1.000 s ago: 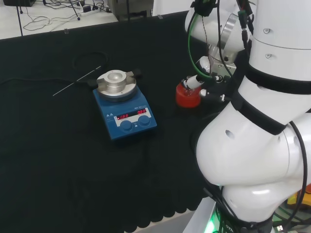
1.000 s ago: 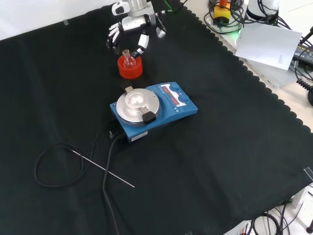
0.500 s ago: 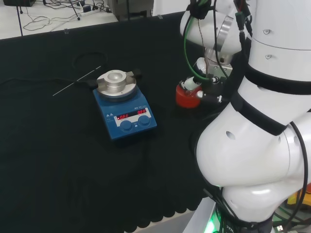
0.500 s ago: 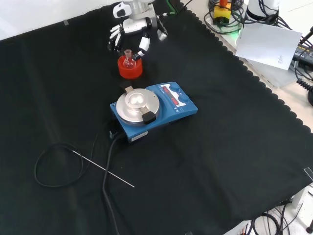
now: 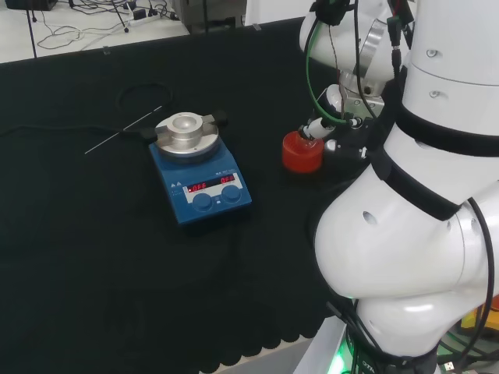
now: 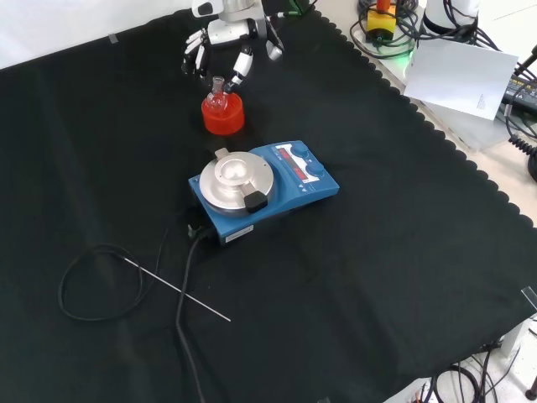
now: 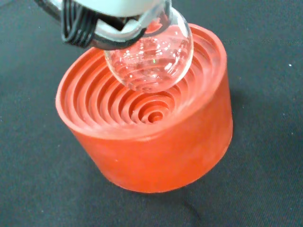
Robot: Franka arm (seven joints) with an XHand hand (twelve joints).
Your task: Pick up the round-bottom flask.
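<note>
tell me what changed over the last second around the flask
The hand has pinched the flask by its neck and begun lifting it: the wrist view shows the bulb raised above the middle of the red stand. The stand, blue hotplate and cable stayed put.

A black cloth with a scalloped edge point(image 6: 403, 277) covers the bench; beyond that edge in the front view lie a white paper sheet point(image 6: 466, 80) and tangled cables point(image 6: 382, 34) on a pale surface.

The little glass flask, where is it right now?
In the wrist view the round-bottom flask is just above the red ribbed stand, held by the robot hand. In the front view it sits behind the blue hotplate.
</note>
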